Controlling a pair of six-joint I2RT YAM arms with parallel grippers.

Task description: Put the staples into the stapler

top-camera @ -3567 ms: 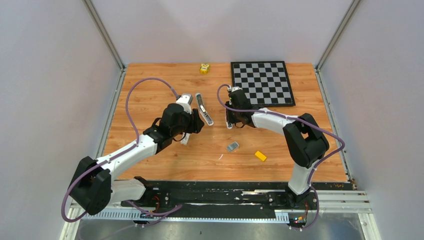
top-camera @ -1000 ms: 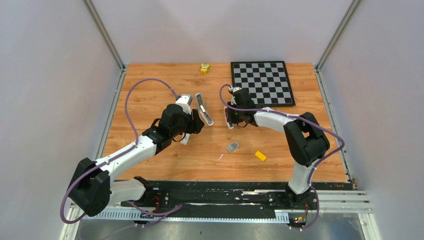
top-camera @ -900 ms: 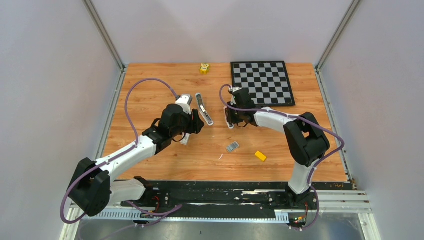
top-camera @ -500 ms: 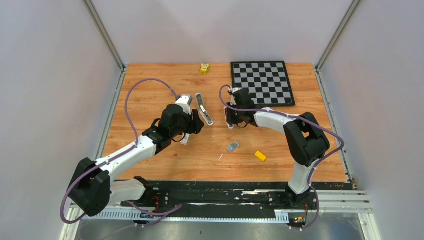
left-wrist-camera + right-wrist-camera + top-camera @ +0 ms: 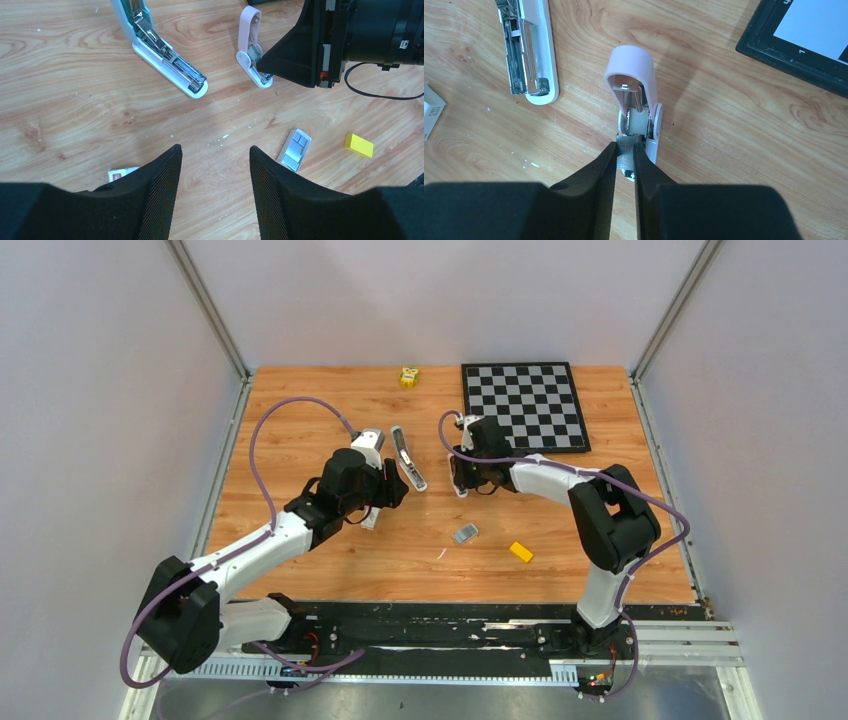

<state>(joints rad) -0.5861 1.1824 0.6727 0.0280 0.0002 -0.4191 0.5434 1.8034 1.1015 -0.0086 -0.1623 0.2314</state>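
The right gripper [image 5: 625,146] is clenched on the staples [image 5: 626,156] at the front end of the open pink stapler [image 5: 633,75] on the bench [image 5: 724,130]. The left gripper [image 5: 215,152] hovers released.

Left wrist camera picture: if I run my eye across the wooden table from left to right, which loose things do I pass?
pale blue stapler → pink stapler → grey staples block → yellow block

Stapler [image 5: 633,90]: pink, hinged open, magazine exposed.
Staples [image 5: 295,149]: flat silvery-grey block, lying apart from the stapler.
Grey strip [image 5: 625,151]: ridged, at the stapler's magazine end.
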